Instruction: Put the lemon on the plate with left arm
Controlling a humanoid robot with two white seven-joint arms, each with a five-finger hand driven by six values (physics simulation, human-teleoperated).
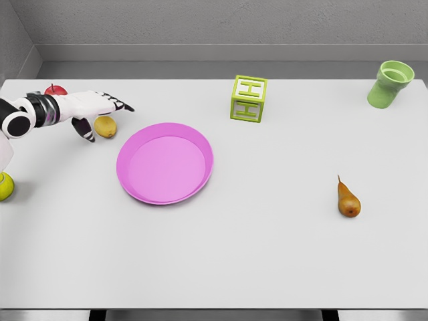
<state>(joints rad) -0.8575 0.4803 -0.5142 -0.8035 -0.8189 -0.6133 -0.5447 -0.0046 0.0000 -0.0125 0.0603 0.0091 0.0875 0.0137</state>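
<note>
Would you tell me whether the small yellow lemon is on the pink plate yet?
Not yet: the small yellow lemon lies on the table left of the pink plate, under the left hand.

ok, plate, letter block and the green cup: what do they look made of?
Plate: looks like matte plastic, uniform magenta, with no glaze or highlight. Letter block: lime green with white faces and a raised H, flat colour, plastic or painted wood; can't tell which. Green cup: thick-walled, smooth, matte pale green, ceramic or plastic. All are simulator renders, so the finish is only a guess.
</note>
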